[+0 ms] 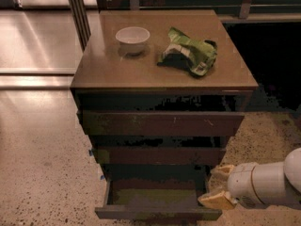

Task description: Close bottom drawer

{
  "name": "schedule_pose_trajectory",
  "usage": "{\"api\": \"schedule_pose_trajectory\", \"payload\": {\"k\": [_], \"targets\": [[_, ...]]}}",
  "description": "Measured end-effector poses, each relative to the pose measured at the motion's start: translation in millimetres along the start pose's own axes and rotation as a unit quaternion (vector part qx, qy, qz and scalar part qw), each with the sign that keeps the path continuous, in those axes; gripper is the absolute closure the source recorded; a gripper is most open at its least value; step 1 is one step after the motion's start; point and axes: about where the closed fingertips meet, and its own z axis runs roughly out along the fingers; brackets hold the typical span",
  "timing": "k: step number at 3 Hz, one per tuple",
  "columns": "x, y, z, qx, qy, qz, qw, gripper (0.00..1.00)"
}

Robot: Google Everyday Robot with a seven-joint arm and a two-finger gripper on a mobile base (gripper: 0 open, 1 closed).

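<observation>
The bottom drawer point(157, 213) is the lowest and narrowest of three dark brown drawers. It stands pulled out, and its olive-green inner floor point(153, 196) shows. My gripper point(218, 185) reaches in from the lower right on a white arm. Its two tan fingertips sit at the right end of the drawer's front panel, one upper point(223, 172) and one lower point(215, 200), with a gap between them. They hold nothing.
The cabinet top point(108, 69) carries a white bowl point(132, 37) and a green chip bag point(190, 54). The top drawer front point(162, 124) and the middle drawer front point(160, 155) sit above. A metal post point(77, 13) stands at the back left. Speckled floor point(42, 173) lies around.
</observation>
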Motion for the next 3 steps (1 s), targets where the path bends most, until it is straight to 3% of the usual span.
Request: {"api": "schedule_pose_trajectory", "payload": {"k": [2, 3], "targets": [[0.0, 0.0, 0.0, 0.0, 0.0, 0.0, 1.0, 0.88], [0.0, 0.0, 0.0, 0.0, 0.0, 0.0, 1.0, 1.0]]}}
